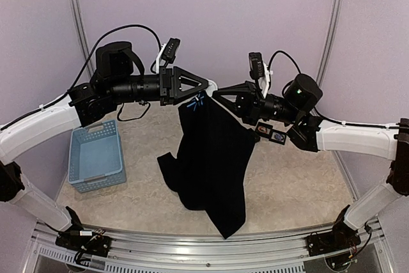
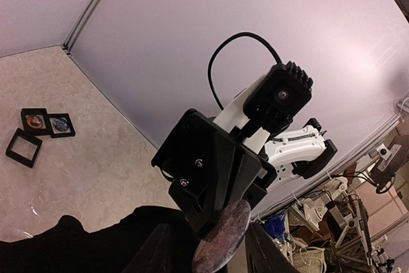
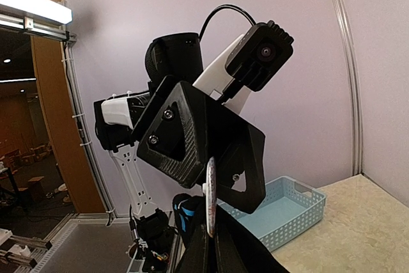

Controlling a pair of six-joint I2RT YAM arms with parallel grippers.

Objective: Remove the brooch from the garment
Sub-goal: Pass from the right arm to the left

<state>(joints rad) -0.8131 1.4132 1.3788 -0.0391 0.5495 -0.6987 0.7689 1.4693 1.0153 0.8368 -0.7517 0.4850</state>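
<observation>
The black garment (image 1: 214, 158) hangs in the air from its neck, its hem resting on the table. A small blue mark (image 1: 197, 101) shows at the neck. The brooch (image 2: 222, 238) is a round mottled purple-grey disc, seen edge-on in the right wrist view (image 3: 210, 193). My left gripper (image 1: 208, 87) comes in from the left, and its fingers are still part open around the brooch. Facing it, my right gripper (image 1: 216, 94) is shut on the cloth just beside the brooch (image 3: 211, 241). In the top view the brooch shows as a whitish disc between the two grippers.
A light-blue basket (image 1: 96, 155) stands on the table at the left. Several small black square cases (image 1: 271, 134) lie at the back right, under the right arm. Purple walls close in the back and sides.
</observation>
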